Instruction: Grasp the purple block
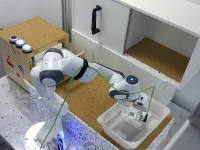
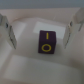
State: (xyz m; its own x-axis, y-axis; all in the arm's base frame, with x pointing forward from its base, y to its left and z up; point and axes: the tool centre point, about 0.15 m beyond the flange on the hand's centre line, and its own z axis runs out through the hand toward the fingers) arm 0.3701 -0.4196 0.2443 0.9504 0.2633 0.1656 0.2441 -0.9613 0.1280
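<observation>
In the wrist view, the purple block [image 2: 46, 42] is a small dark purple cube with yellow marks on its near face. It rests on the floor of the white tub [image 2: 30, 65]. My gripper [image 2: 39, 42] is open, with one finger [image 2: 7, 30] on each side of the block and a clear gap to each. In the exterior view my gripper [image 1: 136, 114] reaches down into the white tub [image 1: 116, 129] on the cork counter. The block is too small to make out there.
The tub walls [image 1: 156, 107] close in around the gripper. A wooden box with coloured buttons [image 1: 21, 44] stands at the exterior view's left. A white cabinet with a black handle [image 1: 95, 19] and an open compartment [image 1: 157, 55] stands behind. A green cable [image 1: 75, 82] runs along the arm.
</observation>
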